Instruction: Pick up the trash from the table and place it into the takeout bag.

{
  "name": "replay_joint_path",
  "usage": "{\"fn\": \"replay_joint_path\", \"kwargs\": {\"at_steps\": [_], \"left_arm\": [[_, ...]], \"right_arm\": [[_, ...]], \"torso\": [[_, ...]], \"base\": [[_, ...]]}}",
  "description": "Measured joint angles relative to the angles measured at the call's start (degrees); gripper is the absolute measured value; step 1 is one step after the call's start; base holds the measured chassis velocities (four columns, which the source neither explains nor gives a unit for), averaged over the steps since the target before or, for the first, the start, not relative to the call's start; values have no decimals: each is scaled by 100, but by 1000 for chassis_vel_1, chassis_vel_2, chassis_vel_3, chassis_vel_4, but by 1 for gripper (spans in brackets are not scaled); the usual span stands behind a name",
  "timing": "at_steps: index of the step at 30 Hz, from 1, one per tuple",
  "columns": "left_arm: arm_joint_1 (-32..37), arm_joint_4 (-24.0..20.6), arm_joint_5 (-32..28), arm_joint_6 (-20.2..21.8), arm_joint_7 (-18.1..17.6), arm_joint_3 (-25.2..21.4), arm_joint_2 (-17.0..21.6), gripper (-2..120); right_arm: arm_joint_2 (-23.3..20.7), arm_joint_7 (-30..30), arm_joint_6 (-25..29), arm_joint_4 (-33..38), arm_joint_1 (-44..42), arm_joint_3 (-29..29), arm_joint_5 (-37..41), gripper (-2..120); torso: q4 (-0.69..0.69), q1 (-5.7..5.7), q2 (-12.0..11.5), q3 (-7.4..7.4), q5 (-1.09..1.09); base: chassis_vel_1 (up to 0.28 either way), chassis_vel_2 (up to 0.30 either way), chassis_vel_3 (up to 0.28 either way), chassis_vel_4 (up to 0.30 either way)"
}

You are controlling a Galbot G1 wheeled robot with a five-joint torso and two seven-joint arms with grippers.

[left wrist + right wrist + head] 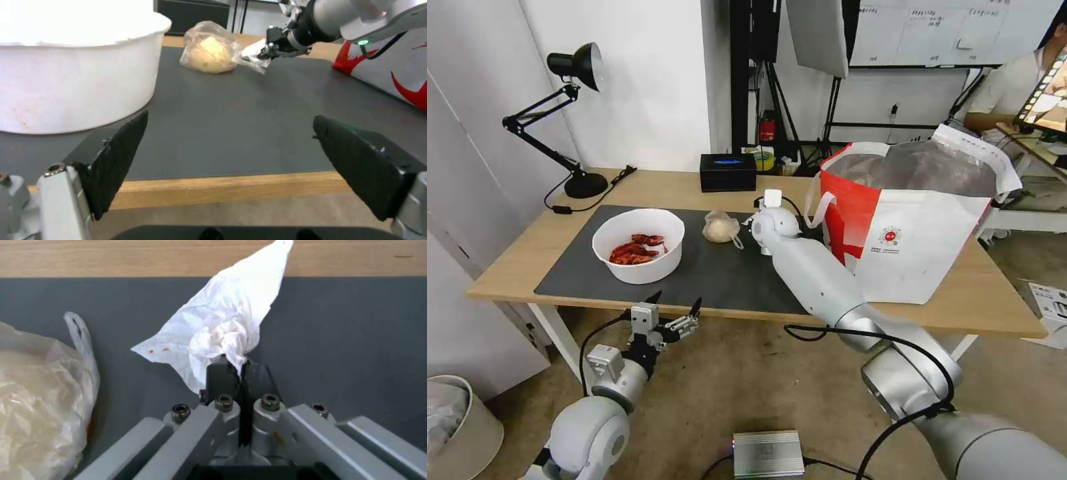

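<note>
My right gripper [240,365] is shut on a crumpled white tissue [222,326] with red stains, held just above the dark grey mat [347,340]. Beside it lies a small clear bag of beige stuff [40,400] [720,227]. In the left wrist view the right gripper [267,53] holds the tissue [253,60] next to that bag [209,50]. A white bowl of red crayfish shells [638,245] stands on the mat's left part. My left gripper [675,308] [231,150] hangs open at the table's [527,267] front edge, near the bowl [66,66]. The white-and-red takeout bag [907,220] stands open at the right.
A black box [728,172] sits at the table's back edge and a black desk lamp [570,120] at the back left. On the floor are a metal box [768,453] and a bin [454,427]. Tripods stand behind the table.
</note>
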Motion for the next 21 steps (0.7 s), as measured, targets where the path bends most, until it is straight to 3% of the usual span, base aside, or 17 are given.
{"fn": "replay_joint_path", "kwargs": {"at_steps": [13,21], "left_arm": [[-50,29,-2,-11,-8,20,2,100],[-45,-8,-19,-12,-12,-28,-1,100]], "right_arm": [[-5,-86,75,150,-16,147,-7,0],[-68,-183,130,851,-10,134,74,0]], "torso": [[0,0,0,0,0],[0,0,0,0,0]], "base": [[0,0,0,0],[0,0,0,0]]}}
